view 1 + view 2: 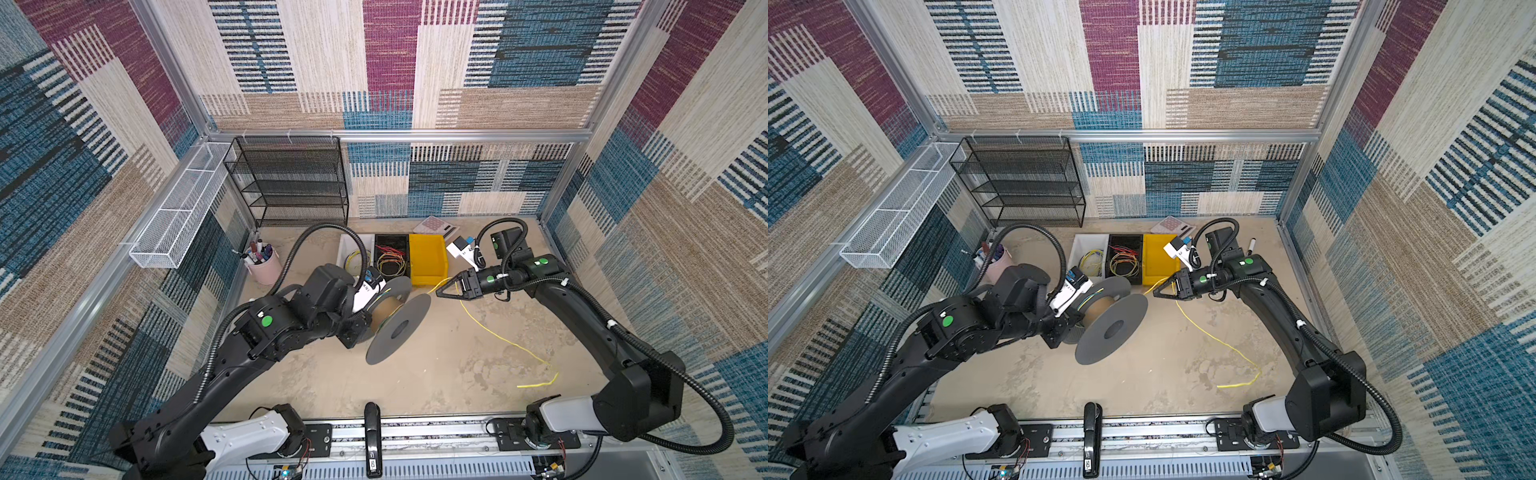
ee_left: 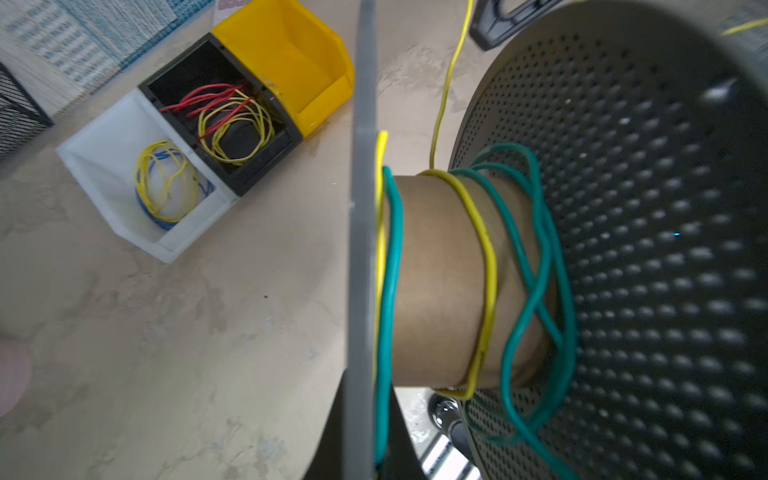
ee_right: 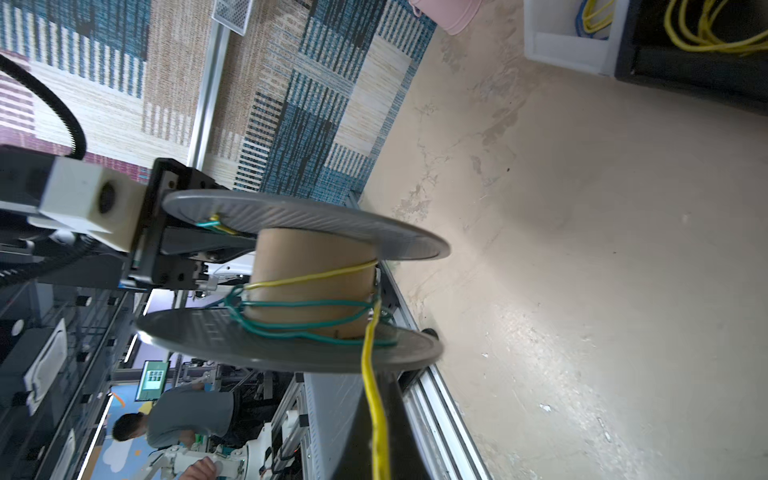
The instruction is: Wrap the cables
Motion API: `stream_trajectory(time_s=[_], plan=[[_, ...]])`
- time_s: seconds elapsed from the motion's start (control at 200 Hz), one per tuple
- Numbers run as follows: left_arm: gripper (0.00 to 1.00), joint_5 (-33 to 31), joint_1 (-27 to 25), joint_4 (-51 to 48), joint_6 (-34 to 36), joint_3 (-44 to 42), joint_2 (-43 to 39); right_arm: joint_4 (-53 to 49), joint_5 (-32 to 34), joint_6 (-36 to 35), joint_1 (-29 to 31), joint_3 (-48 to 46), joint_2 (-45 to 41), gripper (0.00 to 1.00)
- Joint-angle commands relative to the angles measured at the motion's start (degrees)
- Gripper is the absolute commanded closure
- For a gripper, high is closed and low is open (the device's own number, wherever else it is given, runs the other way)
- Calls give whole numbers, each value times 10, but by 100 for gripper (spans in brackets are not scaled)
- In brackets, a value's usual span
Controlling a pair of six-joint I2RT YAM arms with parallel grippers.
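- Grey plastic flanges, two of them, and a brown cardboard core make up the single spool (image 1: pixel 399 328). On that core we count one long, thin yellow wire (image 2: pixel 487 253) and some teal-green wire (image 2: pixel 390 270).
- We count three open bins in a row at the back. There is a white plastic bin (image 1: pixel 347 243) with a yellow-and-blue coil (image 2: pixel 164 216), a black bin (image 1: pixel 390 237) with a red, orange and yellow bundle (image 2: pixel 232 124), and a yellow bin (image 1: pixel 428 257).
- We count two black arms, each with one gripper.
- In both top views the spool hides the fingertips of the left gripper (image 2: pixel 363 419).
- The green loops cross one another, so we cannot count their turns.
- The spool is held clear of the beige tabletop (image 1: pixel 374 386).
- The left gripper is nipped tight on the rim of one flange, and the flanges stand roughly on edge.
- The right gripper (image 1: pixel 442 291) is pinched closed on the yellow wire, just beside the spool on its right.
- The yellow wire makes one slanting turn around the core and then runs across to the right gripper's tips.
- Past those tips it trails over the tabletop towards the right arm's base, where its free end bends back.
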Motion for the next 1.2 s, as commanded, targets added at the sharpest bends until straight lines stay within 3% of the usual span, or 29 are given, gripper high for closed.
stream_trajectory(time_s=[0.0, 0.115, 0.431, 0.531, 0.591, 0.902, 1.197], plan=[[100, -198, -26, -34, 18, 23, 22, 143, -91, 109, 0, -28, -24, 100], [100, -303, -60, -20, 18, 58, 45, 234, -122, 184, 8, -40, -49, 100], [100, -432, -110, 63, 57, 101, 110, 390, -112, 305, 89, -51, -86, 92], [100, -487, -110, 74, 52, 116, 143, 402, -100, 317, 102, -37, -87, 91], [100, -513, -110, 76, 39, 126, 158, 410, -91, 327, 114, -30, -93, 85], [100, -559, -102, 155, -17, 147, 157, 453, -28, 353, 197, -83, -126, 85], [100, -576, -94, 149, -38, 174, 169, 492, 31, 380, 217, -157, -176, 83]])
